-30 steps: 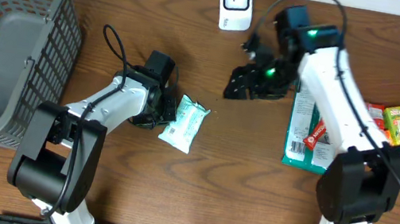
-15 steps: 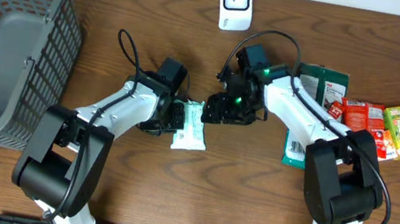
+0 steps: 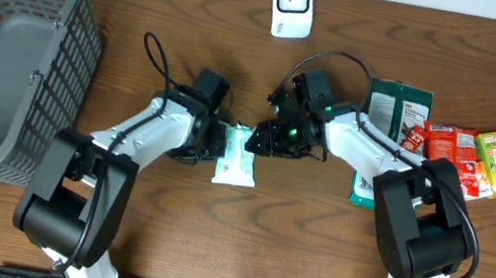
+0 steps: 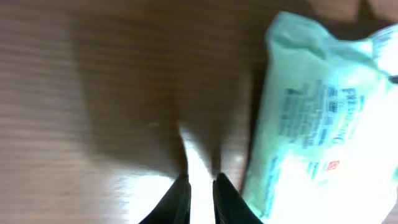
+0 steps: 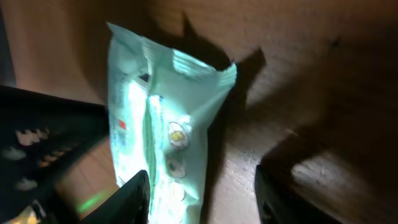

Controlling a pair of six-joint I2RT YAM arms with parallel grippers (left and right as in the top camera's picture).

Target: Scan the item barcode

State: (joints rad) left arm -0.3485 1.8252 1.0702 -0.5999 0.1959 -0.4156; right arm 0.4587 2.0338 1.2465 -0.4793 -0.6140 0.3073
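Well, the wipes pack (image 3: 235,155) lay flat on the table (image 3: 309,259), well short of the scanner (image 3: 291,4). The left gripper (image 4: 200,186) sat pinched shut beside it, empty; the right gripper (image 5: 202,186) stood open astride its end. Lift and scan: not yet done.

The left arm (image 3: 144,133) and right arm (image 3: 366,153) are white tubes with round black joints. A thin black cable (image 3: 154,54) loops off each one. A small green light (image 3: 327,108) glows on the right arm. The left gripper (image 4: 200,198) has two thin black fingers.
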